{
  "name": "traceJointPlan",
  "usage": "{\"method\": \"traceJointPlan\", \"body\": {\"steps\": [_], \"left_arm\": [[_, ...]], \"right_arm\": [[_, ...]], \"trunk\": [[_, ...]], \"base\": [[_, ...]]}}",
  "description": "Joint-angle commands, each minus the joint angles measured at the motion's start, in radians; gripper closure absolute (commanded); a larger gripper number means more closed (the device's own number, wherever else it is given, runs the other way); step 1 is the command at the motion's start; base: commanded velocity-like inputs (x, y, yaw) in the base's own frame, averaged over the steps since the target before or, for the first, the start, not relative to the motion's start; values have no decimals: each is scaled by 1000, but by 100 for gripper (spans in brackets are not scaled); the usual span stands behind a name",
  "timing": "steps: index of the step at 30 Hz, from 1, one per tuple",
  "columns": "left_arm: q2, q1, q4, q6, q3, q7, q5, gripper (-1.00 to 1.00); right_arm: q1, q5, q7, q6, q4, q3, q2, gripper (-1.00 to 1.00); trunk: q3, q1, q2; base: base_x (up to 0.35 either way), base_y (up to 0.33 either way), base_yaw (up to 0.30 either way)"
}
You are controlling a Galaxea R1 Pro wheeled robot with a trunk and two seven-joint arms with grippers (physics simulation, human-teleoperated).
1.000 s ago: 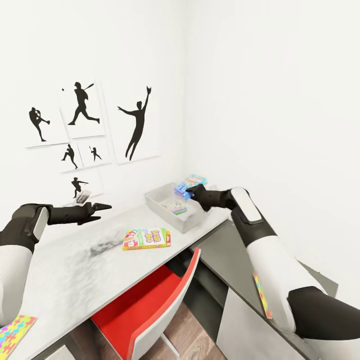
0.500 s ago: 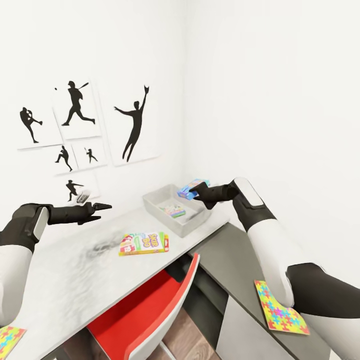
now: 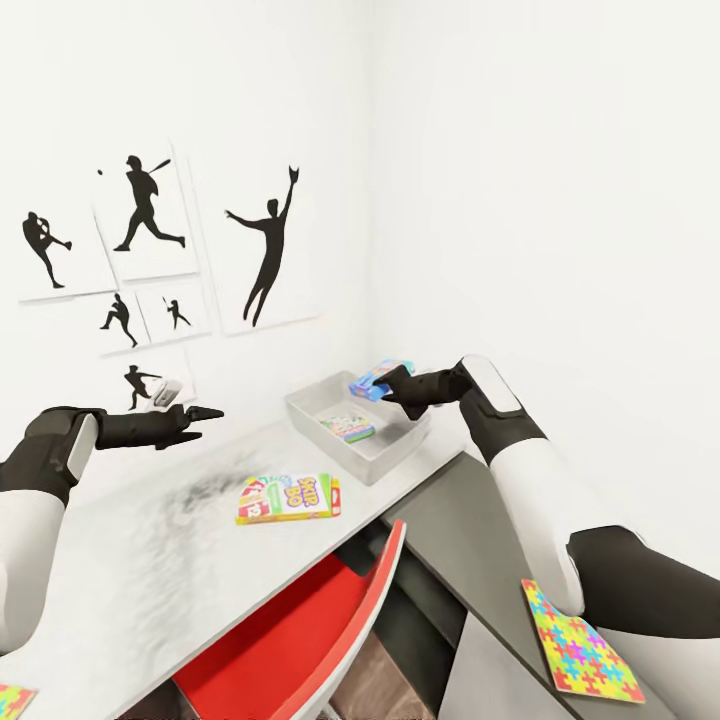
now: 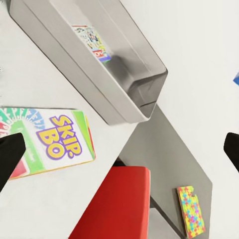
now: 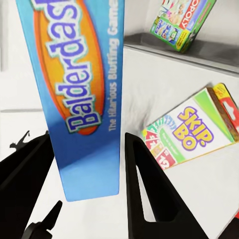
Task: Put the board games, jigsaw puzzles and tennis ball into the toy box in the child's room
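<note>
In the head view, the right end effector (image 3: pixel 385 390) is seen over the far rim of the toy box (image 3: pixel 385 462), pinching a blue game box (image 3: pixel 372 378). Its title is legible in the right wrist view: "Balderdash", w/ "The Hilarious Bluffing Game" beside it (image 5: pixel 82 94), the box clamped between the two dark fingers (image 5: pixel 144 194). The left end effector (image 3: pixel 190 412) is held above the tabletop (image 3: pixel 130 560), left of the toy box, fingers spread & nothing between them; in the left wrist view its fingertips (image 4: pixel 10 154) are seen wide apart at the frame edges.

One game box (image 3: pixel 347 427) lies inside the toy box; the right wrist view gives part of its print, "…OPOLY" (image 5: pixel 183 22), while in the left wrist view (image 4: pixel 92 42) the print is too small to read. A 2nd game box (image 3: pixel 288 498) lies flat on the tabletop just in front of the toy box, marked "SKIP BO" (image 4: pixel 50 142), also read in the right wrist view (image 5: pixel 191 129).

A jigsaw puzzle (image 3: pixel 580 660) lies on the dark corner section right of the toy box, near the right arm. Another puzzle's corner (image 3: pixel 10 698) is seen at the tabletop's near left edge. A red chair (image 3: pixel 300 640) sits under the tabletop, below the toy box.
</note>
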Motion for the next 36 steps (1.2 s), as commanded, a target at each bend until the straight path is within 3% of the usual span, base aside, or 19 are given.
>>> {"method": "traceJointPlan", "body": {"steps": [1, 27, 36], "left_arm": [[0, -1, 0, 8, 1, 0, 4, -100], [-2, -1, 0, 7, 4, -6, 4, -100], [-2, -1, 0, 7, 5, -7, 5, -100]], "right_arm": [[-1, -9, -10, -2, -1, 1, 0, 100], [3, -15, 1, 4, 0, -1, -18, 100], [5, -15, 1, 5, -3, -4, -18, 100]], "trunk": [[-3, 0, -2], [-44, 0, -2], [-58, 0, -2]], "base": [[6, 1, 63], [1, -1, 84], [50, -130, -63]]}}
